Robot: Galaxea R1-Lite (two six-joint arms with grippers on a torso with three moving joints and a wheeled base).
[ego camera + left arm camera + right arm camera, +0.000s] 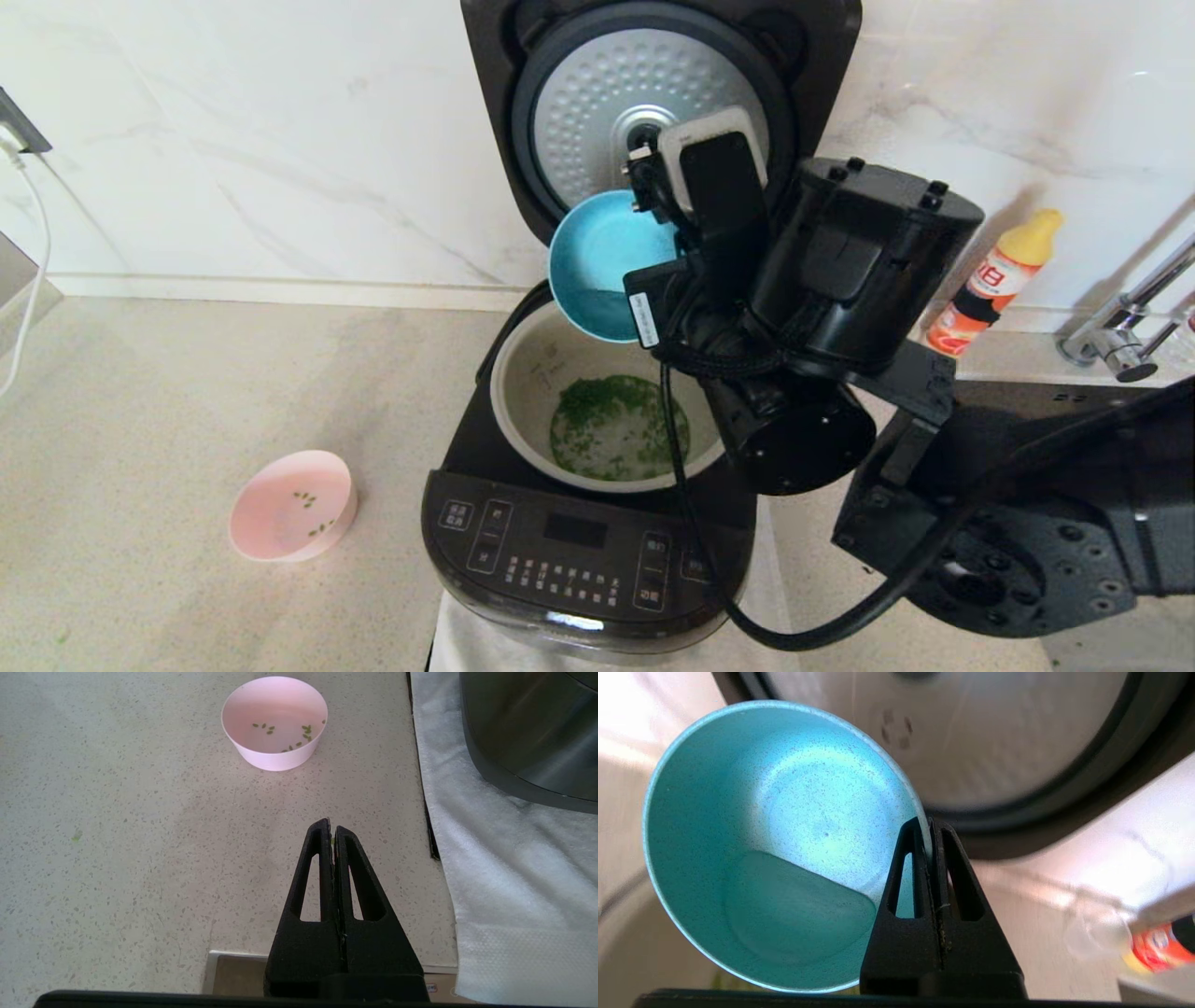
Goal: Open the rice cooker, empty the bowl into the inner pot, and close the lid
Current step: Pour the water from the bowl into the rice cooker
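Observation:
The black rice cooker [579, 551] stands open, its lid [644, 112] raised against the wall with the dimpled silver disc showing. The pale inner pot [523, 373] holds green bits in water. My right gripper [928, 826] is shut on the rim of a blue bowl [602, 266], held tilted on its side above the pot's back edge; the bowl [775, 844] still has a little water inside. A pink bowl [291, 505] with a few green bits stands on the counter left of the cooker. My left gripper [331, 828] is shut and empty above the counter, short of the pink bowl [274, 721].
A white cloth [504, 868] lies under the cooker. An orange bottle [994, 280] and a tap [1125, 322] stand at the back right by the wall. A white cable [33, 252] hangs at the far left.

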